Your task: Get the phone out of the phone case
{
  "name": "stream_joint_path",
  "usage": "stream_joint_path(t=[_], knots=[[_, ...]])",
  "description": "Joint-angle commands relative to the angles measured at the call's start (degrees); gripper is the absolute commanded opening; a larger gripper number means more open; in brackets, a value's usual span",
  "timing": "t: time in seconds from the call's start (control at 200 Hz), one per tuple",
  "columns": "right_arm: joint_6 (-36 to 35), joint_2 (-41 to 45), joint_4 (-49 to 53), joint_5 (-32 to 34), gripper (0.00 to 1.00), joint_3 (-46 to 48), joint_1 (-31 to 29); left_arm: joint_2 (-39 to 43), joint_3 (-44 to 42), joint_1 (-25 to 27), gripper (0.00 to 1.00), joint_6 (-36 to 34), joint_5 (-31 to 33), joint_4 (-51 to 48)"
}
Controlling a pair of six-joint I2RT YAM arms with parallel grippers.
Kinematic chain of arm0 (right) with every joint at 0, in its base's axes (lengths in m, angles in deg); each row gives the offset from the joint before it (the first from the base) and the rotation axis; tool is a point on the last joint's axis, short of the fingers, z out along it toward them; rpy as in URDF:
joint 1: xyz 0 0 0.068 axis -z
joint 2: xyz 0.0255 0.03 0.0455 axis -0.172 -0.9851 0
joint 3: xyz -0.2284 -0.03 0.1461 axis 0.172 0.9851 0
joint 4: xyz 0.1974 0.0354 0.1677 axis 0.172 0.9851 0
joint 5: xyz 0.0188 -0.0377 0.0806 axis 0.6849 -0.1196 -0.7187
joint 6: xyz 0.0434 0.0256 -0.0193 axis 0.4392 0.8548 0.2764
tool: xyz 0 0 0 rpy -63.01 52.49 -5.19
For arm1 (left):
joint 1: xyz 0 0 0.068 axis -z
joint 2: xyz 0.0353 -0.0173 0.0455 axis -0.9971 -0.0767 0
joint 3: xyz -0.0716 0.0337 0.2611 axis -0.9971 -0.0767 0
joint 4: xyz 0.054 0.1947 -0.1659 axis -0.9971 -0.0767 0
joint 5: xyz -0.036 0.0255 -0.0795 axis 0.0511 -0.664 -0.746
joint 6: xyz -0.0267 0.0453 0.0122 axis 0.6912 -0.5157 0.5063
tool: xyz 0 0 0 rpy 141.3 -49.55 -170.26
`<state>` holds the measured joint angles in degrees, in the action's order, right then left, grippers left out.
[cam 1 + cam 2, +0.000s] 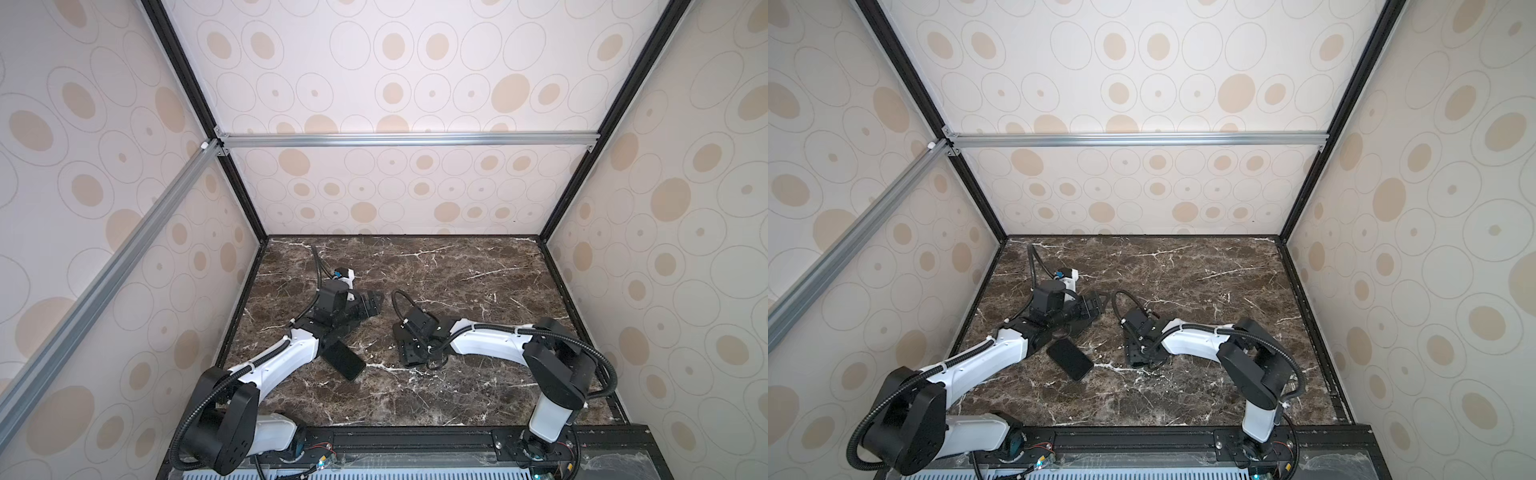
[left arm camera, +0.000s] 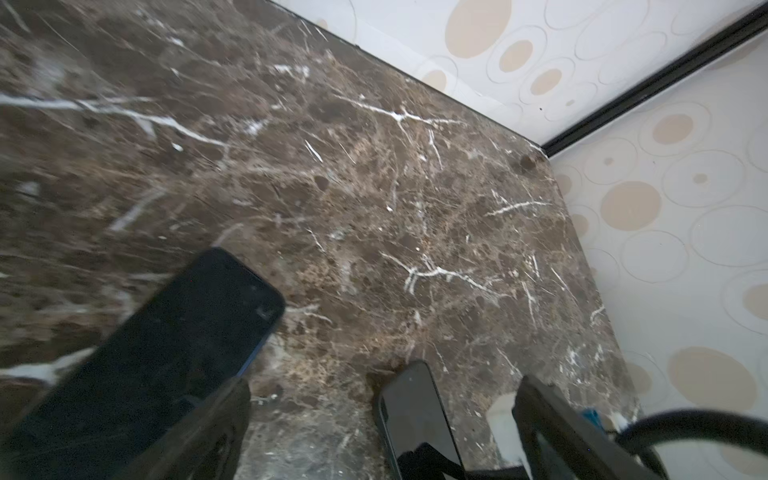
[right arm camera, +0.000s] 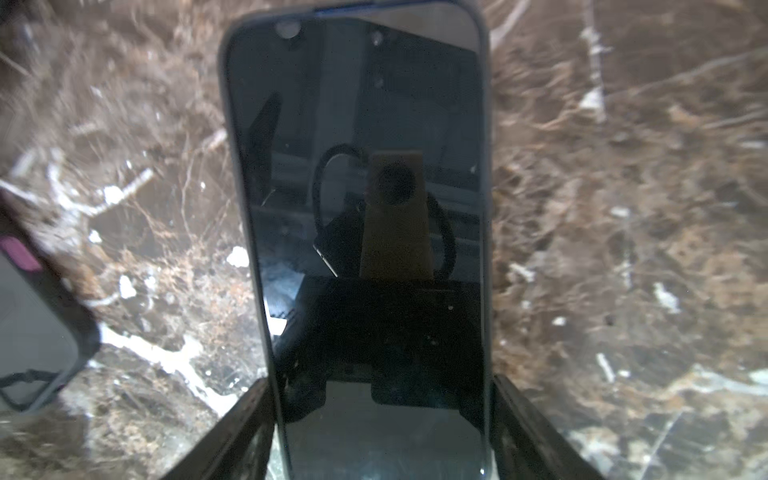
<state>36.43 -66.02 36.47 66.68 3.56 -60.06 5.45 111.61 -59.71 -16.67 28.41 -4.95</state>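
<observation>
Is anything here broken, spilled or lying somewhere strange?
Nothing looks spilled or broken. One oddity: a black phone lies askew on the marble table beside the left arm, while a second phone sits between the right tool's fingers.

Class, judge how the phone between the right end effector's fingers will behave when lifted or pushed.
The phone looks a stiff flat slab, so probably no flopping or rolling. Its glossy screen shows clear reflections, so likely slippery. Seemingly flat on the marble table, it would probably slide if pushed.
</observation>
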Motion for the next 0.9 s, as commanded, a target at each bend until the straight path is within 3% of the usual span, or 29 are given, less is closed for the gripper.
stream_joint_path(t=[0.0,0.36,0.6,0.89], knots=[[2.66,2.29,-8.81,-5.55,0.66,4.81,2.55,-2.36,-0.08,3.31,0.98,4.92,-0.88,3.13],[2.28,4.22,-16.79,-9.01,0.66,11.62,4.38,-11.33,-3.70,7.89,0.65,14.07,-8.34,13.67],[1.96,4.27,-16.73,-8.01,0.66,12.62,4.66,-15.60,-3.27,8.52,0.58,15.13,-10.54,12.91],[1.61,3.59,-16.50,-7.66,0.66,12.11,4.88,-19.65,-5.30,10.23,0.44,19.77,-13.30,20.17]])
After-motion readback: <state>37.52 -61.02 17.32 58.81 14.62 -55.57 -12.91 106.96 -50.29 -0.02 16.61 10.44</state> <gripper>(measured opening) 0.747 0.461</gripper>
